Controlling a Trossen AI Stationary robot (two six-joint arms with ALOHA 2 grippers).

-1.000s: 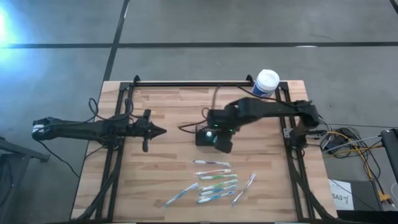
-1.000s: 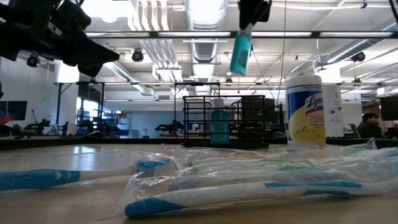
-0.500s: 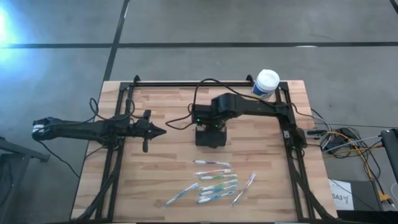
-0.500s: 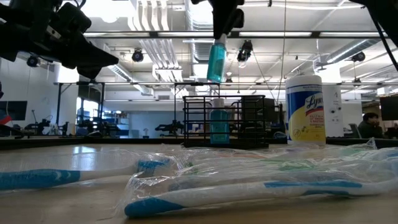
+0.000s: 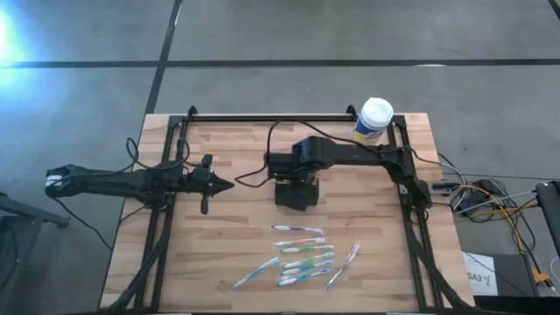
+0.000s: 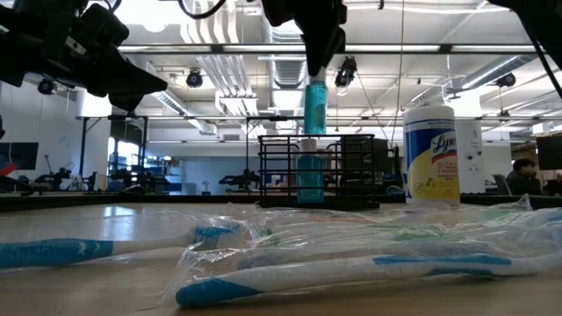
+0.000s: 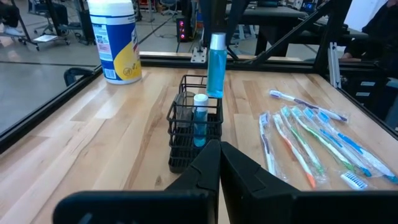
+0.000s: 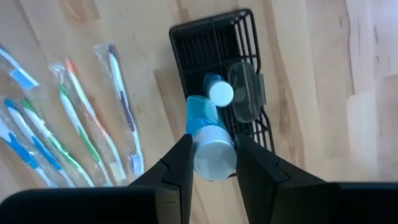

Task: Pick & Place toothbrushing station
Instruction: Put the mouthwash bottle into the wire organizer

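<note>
caddy of black wire mesh (image 5: 296,192), the toothbrushing station, stands near the middle of the wooden worktop (image 5: 236,227), with open compartments in a row. one compartment holds an upright blue bottle with a white cap (image 8: 219,92); a small clear case (image 8: 245,93) sits in the compartment next to it. directly above the caddy hangs the right gripper (image 8: 209,163), pointing down, its jaws closed on a second bottle of blue liquid (image 6: 314,107) gripped near the cap end. that held bottle hangs upright, its lower end just above the top of the caddy and not yet inside a compartment. the right arm reaches in from the right edge of the worktop.

nearer the front edge of the worktop, apart from the caddy, lies a loose cluster of toothbrushes in clear wrappers (image 5: 302,254), with blue, green and orange handles. at the far right corner stands a tall yellow wipes canister with a white lid (image 5: 374,119).

the left gripper (image 5: 223,185) waits above the left side of the worktop, well apart from the caddy, pointing toward it, jaws closed together and holding nothing.
</note>
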